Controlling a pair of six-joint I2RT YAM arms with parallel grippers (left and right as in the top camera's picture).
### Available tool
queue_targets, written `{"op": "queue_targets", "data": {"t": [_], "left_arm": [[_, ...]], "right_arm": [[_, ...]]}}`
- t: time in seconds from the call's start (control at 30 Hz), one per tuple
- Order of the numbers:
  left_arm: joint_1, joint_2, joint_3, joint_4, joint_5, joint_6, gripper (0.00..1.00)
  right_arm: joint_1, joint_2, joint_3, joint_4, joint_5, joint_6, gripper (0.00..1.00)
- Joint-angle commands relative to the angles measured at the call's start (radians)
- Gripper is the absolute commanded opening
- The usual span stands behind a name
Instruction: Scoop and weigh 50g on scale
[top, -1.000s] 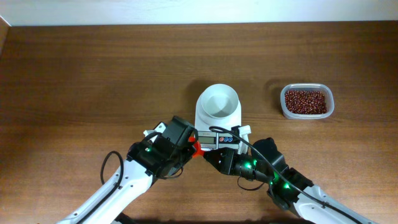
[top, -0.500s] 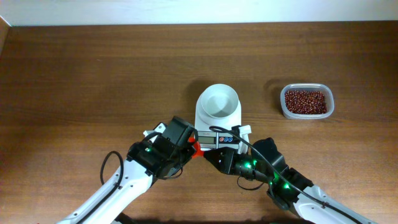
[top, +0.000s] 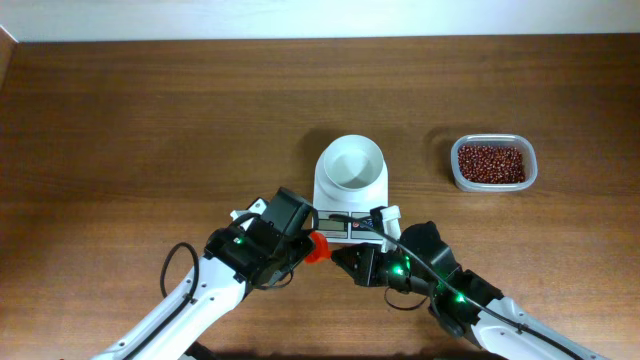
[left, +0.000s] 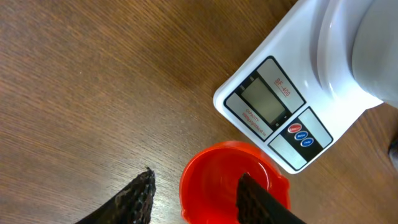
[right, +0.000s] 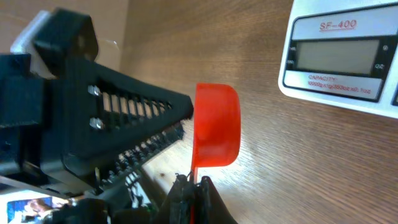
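Mid-table: white scale (left: 273, 106), grey LCD, one red and two blue buttons, white bowl (top: 351, 163) on its platform. Dark red-brown beans (top: 491, 163) fill clear tub (top: 455, 180), well apart to the right. Orange-red scoop (right: 216, 134) pinched at the handle by right gripper (right: 191, 183); left gripper (left: 196, 178) fingers spread, released.

Arms (top: 190, 300) white w/ black wrist blocks, green LEDs (top: 238, 241), black cables (top: 170, 265); left hand (left: 196, 175) fingers (left: 134, 199) ribbed black

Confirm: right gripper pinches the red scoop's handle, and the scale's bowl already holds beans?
No. The overhead view shows the bowl on the scale empty; the beans sit in the tub. The right gripper does pinch the red scoop by its handle.
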Motion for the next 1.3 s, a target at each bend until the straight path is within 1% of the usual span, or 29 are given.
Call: {"op": "queue_targets", "data": {"t": [0.0,0.03,0.07,0.13,0.23,0.27,0.33,0.43,0.47,0.53,0.63,0.67,0.7,0.77,0.83,0.87,0.97,1.0,1.03,1.07,1.17,1.23,1.27], "left_arm": [[-0.006,-0.009,0.011,-0.002,0.0,0.004,0.56],[-0.006,-0.009,0.011,-0.002,0.0,0.005,0.59],[-0.006,-0.009,0.011,-0.01,-0.001,0.005,0.61],[-0.006,-0.009,0.011,-0.013,-0.003,0.005,0.63],[-0.006,-0.009,0.011,-0.013,-0.003,0.005,0.64],[-0.006,-0.009,0.011,-0.013,-0.003,0.005,0.64],[-0.006,-0.009,0.011,-0.013,-0.003,0.004,0.68],[-0.006,-0.009,0.011,-0.014,-0.002,0.004,0.69],[-0.006,-0.009,0.011,-0.013,-0.003,0.005,0.73],[-0.006,-0.009,0.011,-0.014,-0.003,0.004,0.99],[-0.006,-0.009,0.011,-0.017,0.0,0.004,1.0],[-0.006,-0.009,0.011,-0.017,0.0,0.004,0.83],[-0.006,-0.009,0.011,-0.016,0.0,0.004,0.5],[-0.006,-0.009,0.011,-0.016,0.002,0.004,0.2],[-0.006,-0.009,0.011,-0.011,0.008,0.004,0.04],[-0.006,-0.009,0.011,-0.004,0.008,0.004,0.0],[-0.008,-0.009,0.011,0.031,0.008,0.019,0.0],[-0.016,-0.009,0.011,0.064,0.008,0.09,0.0],[-0.05,-0.009,0.011,0.13,0.008,0.22,0.0],[-0.086,-0.009,0.011,0.164,-0.005,0.282,0.0],[-0.164,-0.003,0.011,0.21,-0.09,0.286,0.0],[-0.213,0.027,0.011,0.307,-0.15,0.286,0.0],[-0.228,0.067,0.011,0.351,-0.15,0.286,0.0]], "right_arm": [[0.005,-0.01,0.012,-0.051,0.01,-0.101,0.04],[0.004,-0.024,0.012,-0.088,0.011,-0.124,0.04],[0.003,-0.087,0.012,-0.179,0.025,-0.173,0.04],[0.003,-0.214,0.013,-0.32,0.093,-0.196,0.04],[0.003,-0.537,0.029,-0.646,0.276,-0.215,0.04],[0.003,-0.623,0.037,-0.715,0.328,-0.215,0.04],[0.003,-0.8,0.04,-0.836,0.428,-0.214,0.04],[0.003,-0.981,0.04,-0.86,0.459,-0.214,0.04],[0.003,-1.011,0.04,-0.864,0.485,-0.214,0.04],[0.003,-1.025,0.04,-0.883,0.525,-0.214,0.04],[0.003,-1.025,0.07,-0.93,0.563,-0.214,0.04],[0.003,-1.025,0.103,-0.965,0.584,-0.214,0.04],[0.003,-1.025,0.136,-0.993,0.603,-0.214,0.04],[0.003,-1.025,0.219,-1.043,0.692,-0.214,0.04],[0.003,-1.025,0.222,-1.041,0.71,-0.214,0.04],[0.003,-1.025,0.222,-1.04,0.71,-0.214,0.04],[0.003,-1.025,0.222,-1.033,0.789,-0.214,0.04],[0.003,-1.025,0.222,-1.026,0.8,-0.214,0.04],[0.003,-1.025,0.222,-1.024,0.807,-0.214,0.04],[0.003,-1.025,0.222,-1.024,0.812,-0.214,0.04],[0.003,-1.025,0.222,-1.023,0.893,-0.214,0.04],[0.003,-1.025,0.222,-1.024,0.896,-0.214,0.04],[0.003,-1.025,0.222,-1.023,0.9,-0.214,0.04]]}}
